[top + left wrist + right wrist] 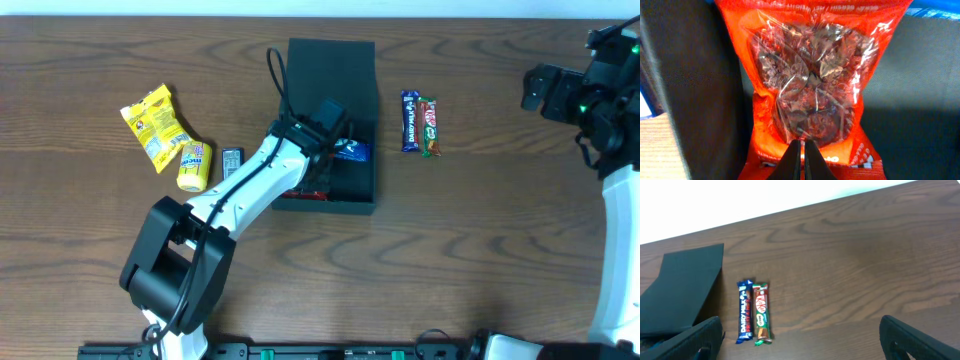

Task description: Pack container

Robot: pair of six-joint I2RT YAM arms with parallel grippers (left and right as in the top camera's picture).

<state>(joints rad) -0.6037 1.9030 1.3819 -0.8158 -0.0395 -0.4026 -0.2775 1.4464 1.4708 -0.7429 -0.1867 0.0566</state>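
Note:
The container [362,105] is a dark green box at the table's middle, its flap lid [330,58] open at the back; it also shows in the right wrist view [685,292]. My left gripper [334,140] reaches down inside it. In the left wrist view its jaws [800,146] are shut, pinching a red packet [810,75] with a clear window over dark biscuits, low between the box walls. The red packet's edge [303,193] shows at the box's front. A blue packet [353,152] lies inside too. My right gripper [545,88] is open and empty, high at the far right [800,345].
A Dairy Milk bar [409,120] and a KitKat bar [429,127] lie side by side right of the box, also seen from the right wrist [745,311]. Left of the box lie a yellow packet [155,125], a small yellow tub [193,165] and a small dark packet [231,160].

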